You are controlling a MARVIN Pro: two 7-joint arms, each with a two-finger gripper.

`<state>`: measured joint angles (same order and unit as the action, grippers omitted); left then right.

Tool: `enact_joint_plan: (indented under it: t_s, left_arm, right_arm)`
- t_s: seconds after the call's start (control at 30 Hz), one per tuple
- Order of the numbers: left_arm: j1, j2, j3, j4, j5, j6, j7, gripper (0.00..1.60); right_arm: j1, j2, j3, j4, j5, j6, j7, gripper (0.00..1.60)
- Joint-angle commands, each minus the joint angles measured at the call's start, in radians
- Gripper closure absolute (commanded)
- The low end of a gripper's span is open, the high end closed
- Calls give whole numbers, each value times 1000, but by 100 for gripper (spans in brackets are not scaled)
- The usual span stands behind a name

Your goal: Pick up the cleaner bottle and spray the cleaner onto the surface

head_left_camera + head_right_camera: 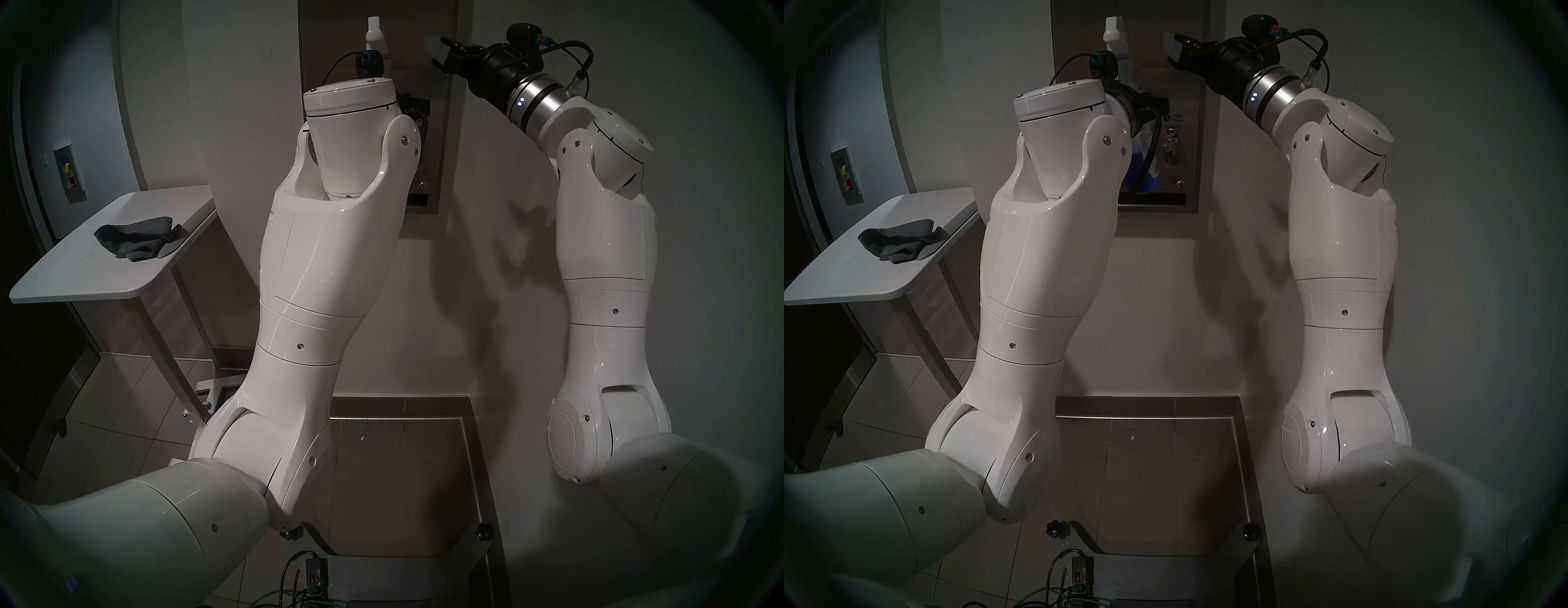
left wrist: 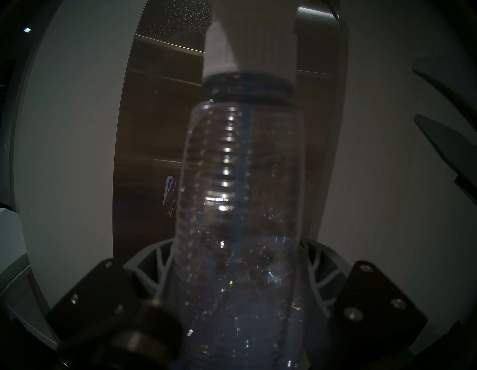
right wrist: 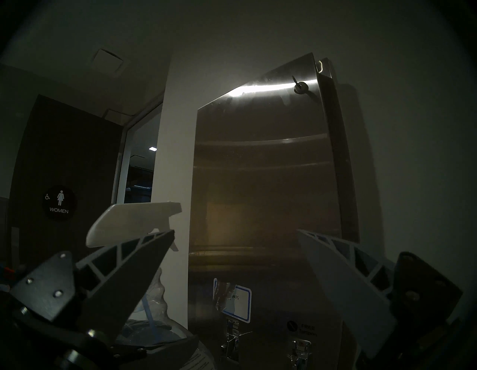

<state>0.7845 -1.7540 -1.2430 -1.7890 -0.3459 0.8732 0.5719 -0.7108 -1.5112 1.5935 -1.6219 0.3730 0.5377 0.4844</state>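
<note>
My left gripper [image 2: 237, 279] clamps the cleaner bottle [image 2: 240, 186] upright before the steel dispenser front [image 3: 265, 186]. My right gripper [image 3: 236, 271] hangs with jaws spread, just beside the bottle's white spray head [image 3: 129, 222].

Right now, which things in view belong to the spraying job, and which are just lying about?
In the job:
- cleaner bottle, clamped in the left gripper
- steel dispenser front, the spray target
- right gripper, open near the spray head

Lying about:
- dark cloth on the side table
- WOMEN door sign
</note>
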Motion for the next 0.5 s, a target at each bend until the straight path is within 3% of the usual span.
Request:
enact_joint_plan:
  t_s: [0.0,0.07,0.17,0.47]
  left_arm:
    - [-63,-13,2,-44,7,-22,-3,160]
    - [-64,-14,2,-44,8,-22,-3,160]
    - [-64,-14,2,-44,8,-22,-4,160]
    - [-60,-16,0,-43,9,-20,-4,160]
  right_arm:
    - [106,-8,16,11,29,33,0,0]
    - [158,-6,16,52,34,56,3,0]
    - [132,-7,22,41,49,66,16,0]
    - [217,3,-8,101,74,133,79,0]
